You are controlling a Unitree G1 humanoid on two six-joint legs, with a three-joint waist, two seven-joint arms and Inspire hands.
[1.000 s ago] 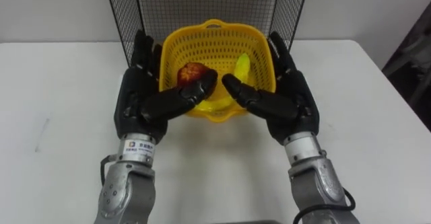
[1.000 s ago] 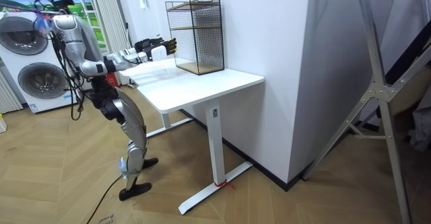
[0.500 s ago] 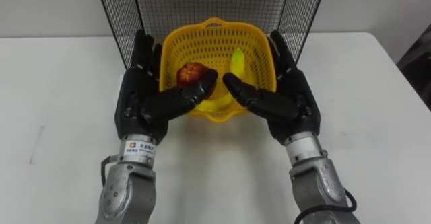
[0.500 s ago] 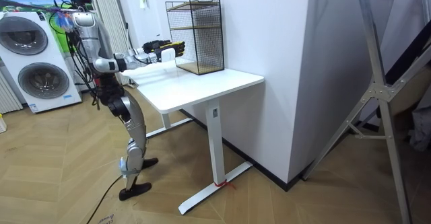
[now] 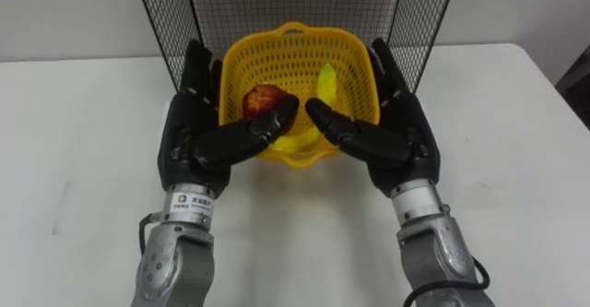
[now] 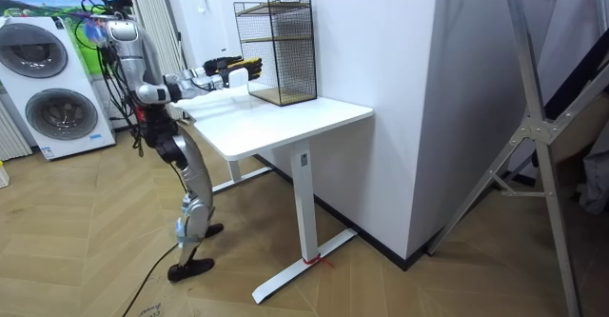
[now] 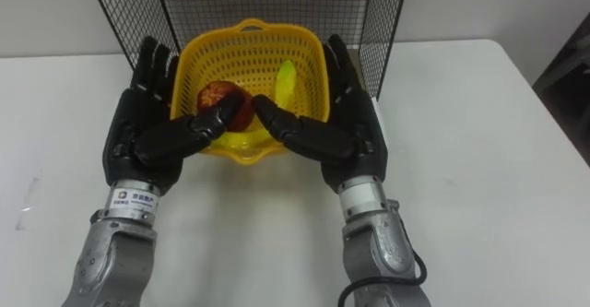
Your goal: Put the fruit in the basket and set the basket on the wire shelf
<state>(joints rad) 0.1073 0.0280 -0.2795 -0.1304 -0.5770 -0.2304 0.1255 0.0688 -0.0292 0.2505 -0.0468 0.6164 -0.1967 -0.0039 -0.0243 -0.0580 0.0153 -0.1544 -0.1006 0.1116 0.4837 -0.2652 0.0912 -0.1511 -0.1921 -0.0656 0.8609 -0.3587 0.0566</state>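
Observation:
A yellow plastic basket (image 5: 295, 34) sits between my two hands at the mouth of the black wire shelf (image 5: 277, 5). Inside it lie a red apple (image 5: 262, 97) and a yellow-green banana (image 5: 326, 80). My left hand (image 5: 189, 136) lies flat against the basket's left side, open, its thumb reaching over the front rim beside the apple. On the opposite side my right hand (image 5: 406, 141) does the same, fingers straight and thumb over the rim. The basket is still in front of the shelf's wire frame. In the room view I stand at the table's end, arms stretched toward the shelf (image 6: 276, 46).
The shelf stands on a white table (image 5: 83, 113) against a white wall; its mesh sides stand beyond the basket. Bare tabletop spreads left and right of my arms. Two washing machines (image 6: 52, 98) stand behind me in the room view.
The basket, held between both hands, has moved forward, closer to the shelf's frame. The room view shows me bringing my torso closer to the table and standing more upright.

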